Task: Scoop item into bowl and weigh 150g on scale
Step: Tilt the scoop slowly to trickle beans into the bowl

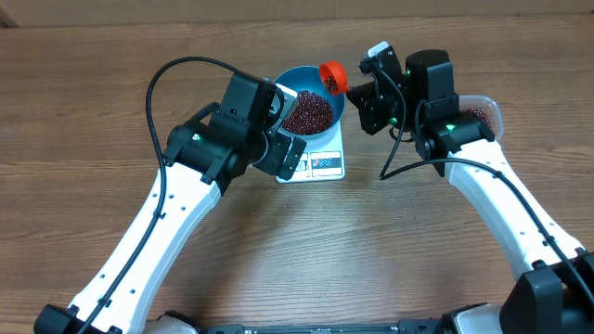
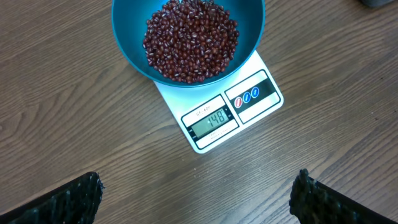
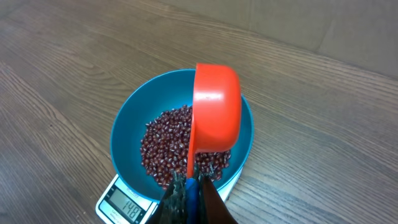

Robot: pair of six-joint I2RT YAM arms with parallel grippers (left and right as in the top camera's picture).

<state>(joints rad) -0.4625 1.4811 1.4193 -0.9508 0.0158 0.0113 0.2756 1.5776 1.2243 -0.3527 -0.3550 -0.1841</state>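
Top-up stage of the weigh. The display [image 2: 209,120] reads 148, so it's just under target by my read. The right gripper [image 3: 191,186] is clamped shut on the handle of the orange scoop [image 3: 216,112], which hangs tipped on its side over the far half of the blue bowl [image 2: 127,46]. Its back faces the wrist camera, but the overhead view shows some beans left inside. The bowl sits on the white scale [image 2: 258,109] and overhangs its back end. The beans [image 2: 189,40] are heaped across the bowl's bottom, well below the rim. The left gripper [image 2: 196,202] has its jaws wide apart and holds nothing. It hovers near the front of the scale, clear of it. The next move needs only a few beans, so a tiny tilt or tap, not a full dump, or it overshoots. The clear tub [image 1: 497,109] behind the right arm has beans in it, mostly hidden.
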